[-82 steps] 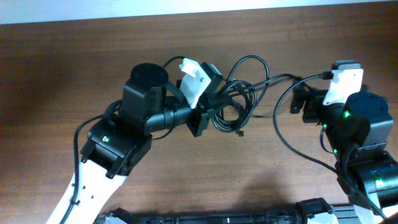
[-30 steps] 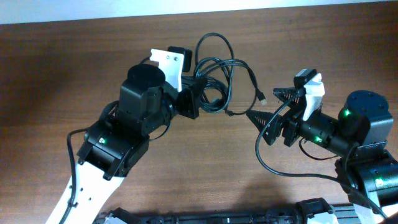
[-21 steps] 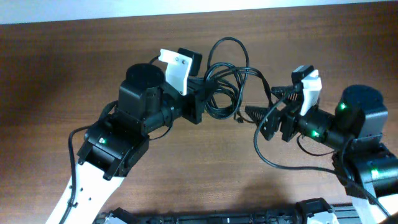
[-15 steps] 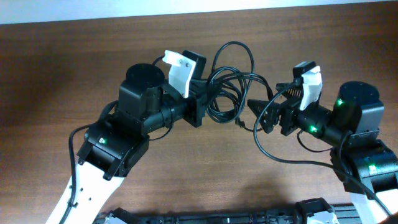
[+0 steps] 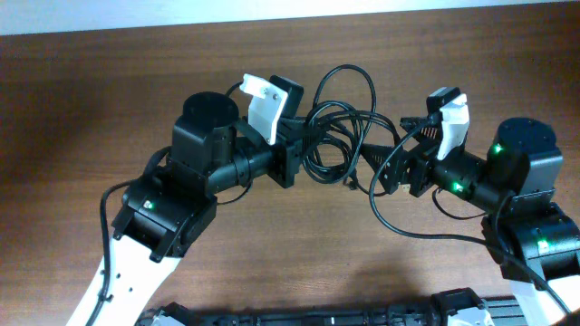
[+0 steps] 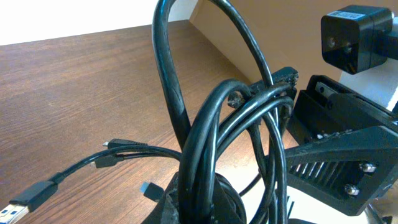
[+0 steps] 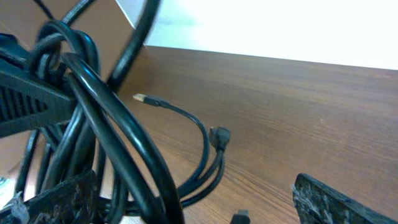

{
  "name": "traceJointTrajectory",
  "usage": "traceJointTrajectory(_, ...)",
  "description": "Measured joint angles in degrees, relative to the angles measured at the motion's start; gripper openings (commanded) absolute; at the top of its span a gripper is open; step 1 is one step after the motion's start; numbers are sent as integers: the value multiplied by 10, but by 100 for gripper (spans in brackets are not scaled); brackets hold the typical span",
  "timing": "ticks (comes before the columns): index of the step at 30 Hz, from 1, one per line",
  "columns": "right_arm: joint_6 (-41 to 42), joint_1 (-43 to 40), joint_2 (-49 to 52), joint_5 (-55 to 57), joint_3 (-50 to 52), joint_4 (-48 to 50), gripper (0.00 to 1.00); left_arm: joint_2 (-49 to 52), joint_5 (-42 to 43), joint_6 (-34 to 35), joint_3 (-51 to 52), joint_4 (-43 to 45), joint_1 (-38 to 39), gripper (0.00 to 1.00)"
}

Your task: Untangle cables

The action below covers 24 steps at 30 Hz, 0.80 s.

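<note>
Surface: a brown wooden table (image 5: 109,81) with fine grain running across it.
Far edge: the wood ends at a pale strip along the top of the overhead view.
Middle of the table: a tangle of thin black cables (image 5: 340,136); most of its loops are lifted clear of the wood.
Ends seen against the wood, left wrist view: a flat metal-tipped plug (image 6: 18,208) and a cluster of small dark plugs (image 6: 115,146) trail from the bundle.
Ends seen against the wood, right wrist view: a gold-tipped plug (image 7: 142,98) shows against the wood, with two dark connectors (image 7: 219,135) near it.
Contact: whether each end truly touches the table cannot be told.
</note>
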<state>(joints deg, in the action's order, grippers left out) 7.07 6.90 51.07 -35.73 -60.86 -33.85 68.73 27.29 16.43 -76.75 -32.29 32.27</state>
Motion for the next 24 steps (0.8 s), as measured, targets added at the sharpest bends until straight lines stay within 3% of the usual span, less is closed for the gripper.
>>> traceJointTrajectory(12,-2,-1,0,19,0,11,99,0,4,-17,0,-5,0,0)
traceJointTrajectory(19,-2,-1,0,73,0,13,99,0,-67,-24,0,-44,0,0)
traceJointTrajectory(24,-2,-1,0,79,0,15,99,0,-65,-24,0,-43,0,0)
